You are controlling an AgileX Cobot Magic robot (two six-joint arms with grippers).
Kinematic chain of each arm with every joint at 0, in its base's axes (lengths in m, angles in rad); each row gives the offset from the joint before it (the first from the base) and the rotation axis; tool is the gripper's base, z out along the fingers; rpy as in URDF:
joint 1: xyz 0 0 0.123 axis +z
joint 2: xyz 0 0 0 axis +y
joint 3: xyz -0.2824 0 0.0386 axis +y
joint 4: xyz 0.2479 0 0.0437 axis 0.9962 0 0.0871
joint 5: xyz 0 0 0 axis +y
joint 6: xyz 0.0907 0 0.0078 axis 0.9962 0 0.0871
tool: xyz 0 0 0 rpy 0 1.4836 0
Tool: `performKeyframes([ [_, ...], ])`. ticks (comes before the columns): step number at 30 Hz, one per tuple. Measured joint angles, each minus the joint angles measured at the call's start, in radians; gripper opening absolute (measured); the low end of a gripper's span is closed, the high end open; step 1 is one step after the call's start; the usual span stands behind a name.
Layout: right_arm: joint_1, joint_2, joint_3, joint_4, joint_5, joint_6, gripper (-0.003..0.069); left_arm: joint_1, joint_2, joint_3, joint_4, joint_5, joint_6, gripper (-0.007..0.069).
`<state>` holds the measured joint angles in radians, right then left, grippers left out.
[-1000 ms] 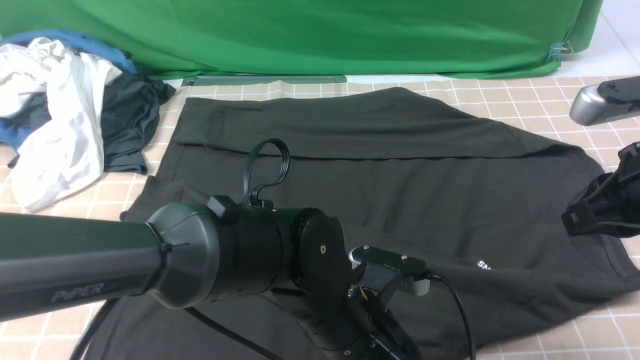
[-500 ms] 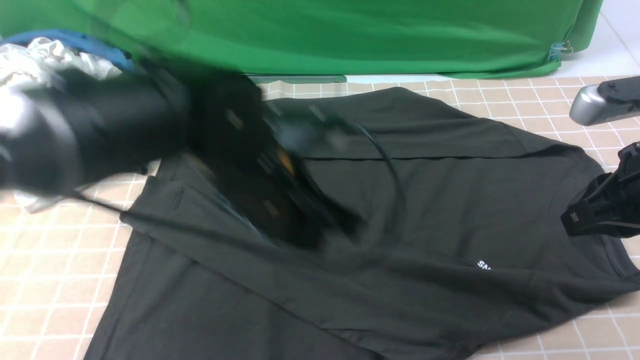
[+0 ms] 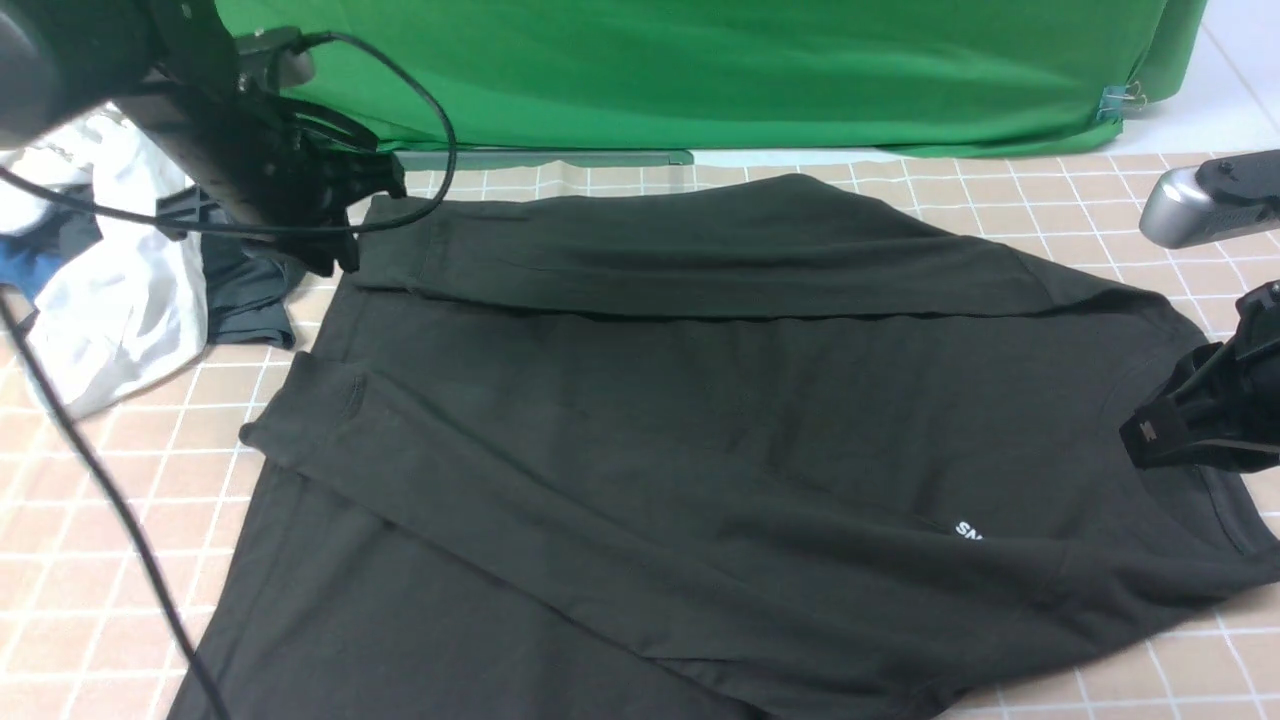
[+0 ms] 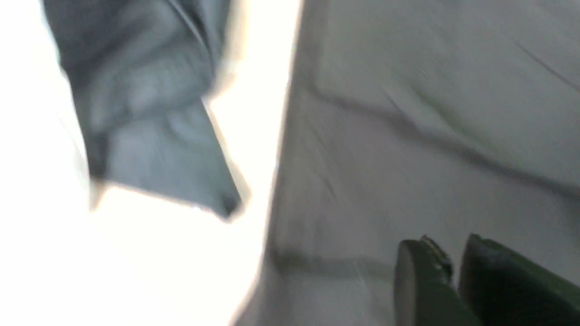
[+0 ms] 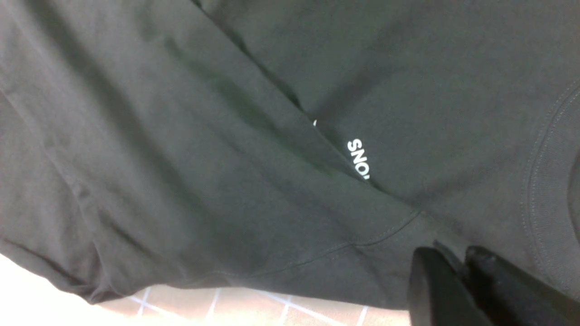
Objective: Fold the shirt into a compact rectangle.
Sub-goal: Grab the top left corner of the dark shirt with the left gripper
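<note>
As it lies spread flat on the checked table (image 3: 90, 520), shirt (image 3: 700, 420): black, long-sleeved, collar toward the robot's right, hem toward its left.
Near: one sleeve (image 3: 450, 480) folded slantwise over the body, cuff at the left edge; white lettering (image 3: 966, 530) half hidden under a crease.
Middle right: right gripper (image 3: 1140, 440) just over the collar (image 3: 1225, 515); jaws slightly apart, no cloth between them.
Far: second sleeve (image 3: 700, 250) folded in along the far side as a straight band.
Far left: left gripper (image 3: 355, 215) at the shirt's far left corner; wrist picture blurred, fingers (image 4: 421, 280) close with a slit between, so closed or not cannot be told; nothing seen in them.
Beyond: grey garment (image 3: 245, 300) and white garment (image 3: 120, 290) heaped just off that corner; green backdrop (image 3: 700, 70).
Handling, judged: light, limp cotton, no stiffness, creases readily, drags on the table rather than slides, not fragile. Take hold by pinching hem corners or a doubled edge through all layers, both arms at matching points, lifting low so the folded sleeves stay put
</note>
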<state>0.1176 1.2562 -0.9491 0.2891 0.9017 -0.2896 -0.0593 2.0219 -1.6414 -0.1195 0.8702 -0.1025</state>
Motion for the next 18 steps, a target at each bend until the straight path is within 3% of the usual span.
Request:
performKeyframes([
  [7, 0.0, 0.0, 0.0, 0.0, -0.017, 0.0, 0.0132, 0.008, 0.167, -0.114, -0.036, -0.051, 0.001, 0.0408],
  [10, 0.0, 0.0, 0.0, 0.0, -0.018, 0.0, 0.0134, 0.008, 0.203, -0.128, -0.039, -0.088, -0.012, 0.0466],
  [18, 0.0, 0.0, 0.0, 0.0, -0.026, 0.0, 0.0141, 0.008, 0.241, -0.135, -0.043, -0.154, -0.049, 0.0483],
])
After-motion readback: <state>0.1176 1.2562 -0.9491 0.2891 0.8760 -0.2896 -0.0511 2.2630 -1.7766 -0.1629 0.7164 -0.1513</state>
